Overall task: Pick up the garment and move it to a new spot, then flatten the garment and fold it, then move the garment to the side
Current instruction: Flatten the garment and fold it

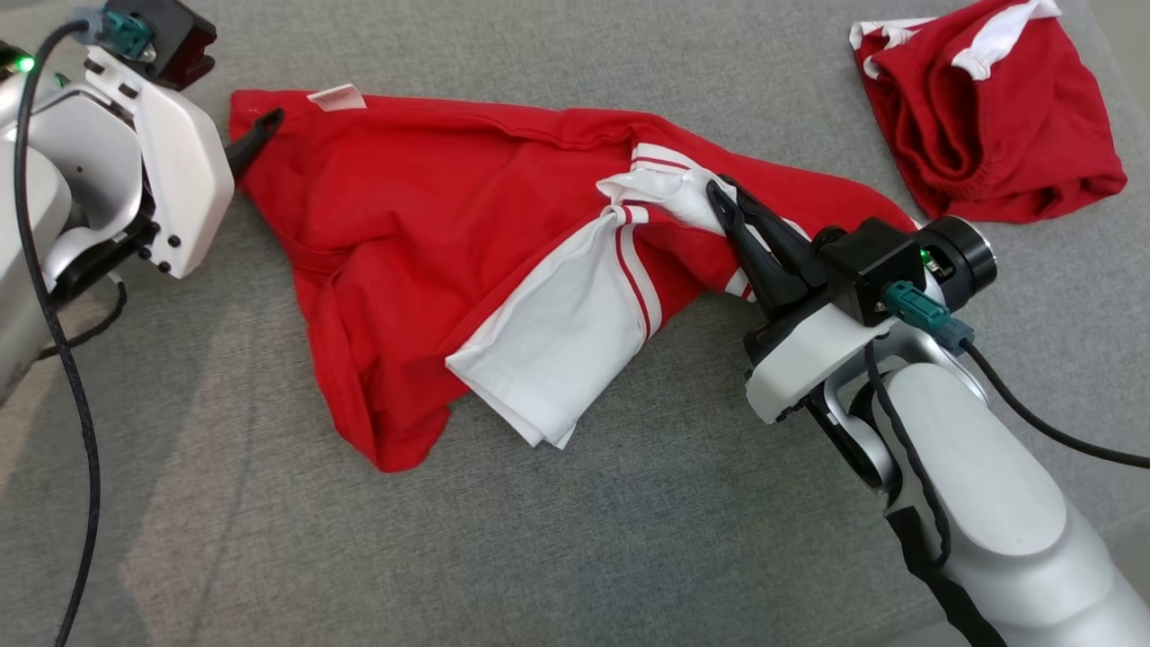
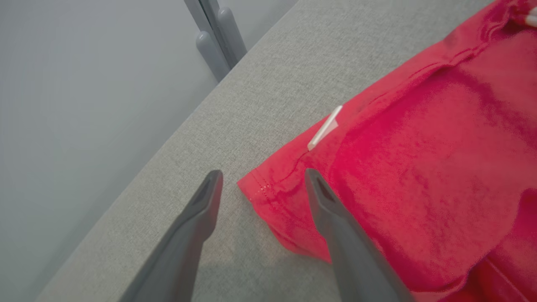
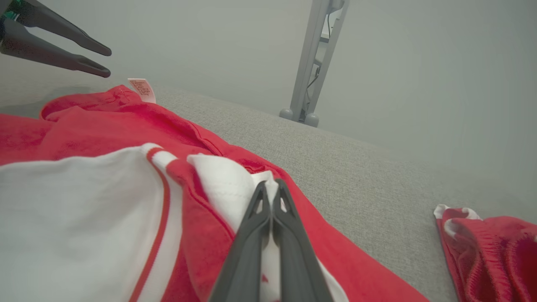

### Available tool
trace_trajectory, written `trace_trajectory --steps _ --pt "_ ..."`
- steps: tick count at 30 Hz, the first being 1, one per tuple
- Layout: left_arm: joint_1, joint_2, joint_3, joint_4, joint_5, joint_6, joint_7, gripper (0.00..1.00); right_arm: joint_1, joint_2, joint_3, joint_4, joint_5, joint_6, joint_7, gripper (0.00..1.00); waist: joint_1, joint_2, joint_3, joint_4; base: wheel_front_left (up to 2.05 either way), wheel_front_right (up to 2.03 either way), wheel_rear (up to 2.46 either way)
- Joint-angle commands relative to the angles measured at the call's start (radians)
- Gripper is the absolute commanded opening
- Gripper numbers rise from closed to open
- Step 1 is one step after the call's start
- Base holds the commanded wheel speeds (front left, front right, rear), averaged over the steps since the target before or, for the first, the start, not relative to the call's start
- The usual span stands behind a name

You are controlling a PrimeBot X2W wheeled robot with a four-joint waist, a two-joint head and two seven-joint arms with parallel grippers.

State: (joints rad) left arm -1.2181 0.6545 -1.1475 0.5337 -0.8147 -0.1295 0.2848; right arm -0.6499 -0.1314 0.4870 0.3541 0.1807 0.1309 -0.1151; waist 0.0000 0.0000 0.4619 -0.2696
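the left gripper [image 1: 265, 126] is at the garment's [image 1: 404, 234] far left corner; its two dark fingers stand well apart with nothing between them but air and the tip of that corner; in the left wrist view the gripper [image 2: 263, 173] straddles the hemmed corner of the garment [image 2: 419, 167], one finger over bare grey surface [image 2: 272, 84], the other over red cloth; from the right wrist view the left gripper [image 3: 105, 63] looks to hang just above the garment [image 3: 105, 121], not touching it; a small white label [image 1: 337, 97] sticks up from the garment's top edge just right of that corner, seen also in the left wrist view [image 2: 325, 133] and the right wrist view [image 3: 142, 90]; the garment itself, red and rumpled, lies spread across the middle of the grey surface [image 1: 575, 539]; a white sleeve [image 1: 557, 350] with red stripes lies folded over the garment's lower middle; the right gripper [image 1: 714, 187] is at the garment's upper right part, its fingers pressed together on a bunched fold of white, red-striped cloth; the right wrist view shows the same pinch [image 3: 272, 183], white fabric caught between the closed fingers; a second red piece of clothing [image 1: 988, 117] with white trim lies crumpled close to the garment, up and to its right [image 3: 495, 247].
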Motion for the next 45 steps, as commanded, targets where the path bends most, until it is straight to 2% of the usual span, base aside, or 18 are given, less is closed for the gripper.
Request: trace_trajectory --steps 1,6,10,24,34,35,36,37,38,45 --pt "-0.025 0.008 -0.016 0.013 -0.014 -0.001 -0.009 1.0 -0.012 -0.001 -0.002 -0.002 0.006 0.0 -0.011 0.0 0.0 0.0 0.016 -0.012 0.0 0.0 0.0" --pt "-0.09 0.013 -0.098 0.053 -0.06 -0.001 -0.015 1.0 -0.024 0.007 0.003 0.003 0.002 0.0 -0.023 0.0 0.0 0.0 0.047 -0.032 0.0 0.0 0.0" --pt "-0.111 0.008 -0.122 0.064 -0.059 -0.001 -0.012 1.0 -0.031 0.014 0.005 0.006 0.0 0.0 -0.03 0.0 0.0 0.0 0.057 -0.039 0.0 0.0 0.0" --pt "-0.082 0.013 -0.132 0.051 -0.041 -0.001 0.073 1.0 -0.04 0.023 0.0 0.019 -0.005 0.0 -0.029 0.0 0.0 0.0 0.07 -0.041 0.0 0.0 0.0" --pt "-0.089 -0.008 -0.134 0.081 -0.039 -0.001 0.061 1.0 -0.041 0.023 0.01 0.015 0.0 0.0 -0.031 0.0 0.0 0.0 0.082 -0.043 0.0 0.0 0.0" --pt "-0.09 -0.01 -0.134 0.083 -0.043 -0.001 0.065 0.93 -0.04 0.022 0.01 0.015 0.001 0.0 -0.032 0.0 0.0 0.0 0.083 -0.043 0.0 0.0 0.0" --pt "-0.091 -0.011 -0.134 0.091 -0.054 -0.001 0.071 0.47 -0.04 0.021 0.01 0.014 0.001 0.0 -0.032 0.0 0.0 0.0 0.083 -0.043 0.0 0.0 0.0" --pt "-0.091 -0.014 -0.135 0.094 -0.056 -0.001 0.076 0.12 -0.04 0.021 0.01 0.014 0.001 0.0 -0.033 0.0 0.0 0.0 0.083 -0.043 0.0 0.0 0.0" --pt "-0.091 -0.016 -0.135 0.096 -0.059 -0.001 0.079 0.0 -0.039 0.021 0.01 0.014 0.001 0.0 -0.033 0.0 0.0 0.0 0.083 -0.043 0.0 0.0 0.0" --pt "-0.089 -0.022 -0.133 0.094 -0.067 -0.001 0.063 0.0 -0.031 0.015 0.004 0.018 0.002 0.0 -0.03 0.0 0.0 0.0 0.078 -0.037 0.0 0.0 0.0"
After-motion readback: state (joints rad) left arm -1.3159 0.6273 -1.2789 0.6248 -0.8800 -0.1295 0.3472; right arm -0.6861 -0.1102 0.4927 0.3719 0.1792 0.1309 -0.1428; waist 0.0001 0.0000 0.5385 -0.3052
